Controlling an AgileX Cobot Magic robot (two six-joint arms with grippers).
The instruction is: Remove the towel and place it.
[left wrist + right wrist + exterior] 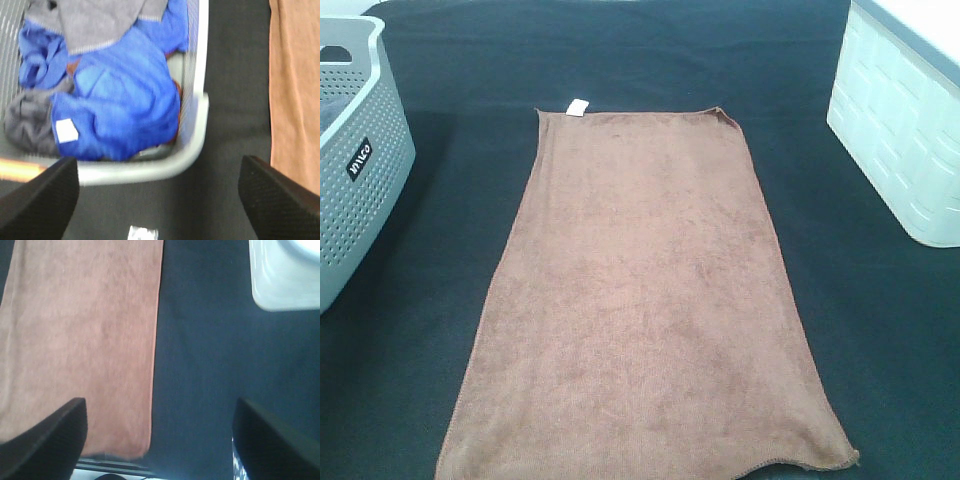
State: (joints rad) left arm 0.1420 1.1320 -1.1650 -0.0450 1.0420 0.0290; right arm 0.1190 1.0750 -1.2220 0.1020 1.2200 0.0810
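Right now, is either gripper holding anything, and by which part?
Nothing held. Both grippers' jaws are open and empty; the reddish-brown terry towel lies flat, untouched.

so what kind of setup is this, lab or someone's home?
Most likely a lab bench staged for laundry handling. A brown towel lies flat on a black table covering, flanked by a grey perforated laundry basket holding clothes and a white bin.

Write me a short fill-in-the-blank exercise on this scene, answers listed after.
1. The towel lies spread ____ on the black table cover.
2. Its small white tag sits at the ____ edge in the high view.
3. The grey basket holds mostly ____ clothes.
4. Both grippers' jaws are ____.

Answers: flat; far; blue; open
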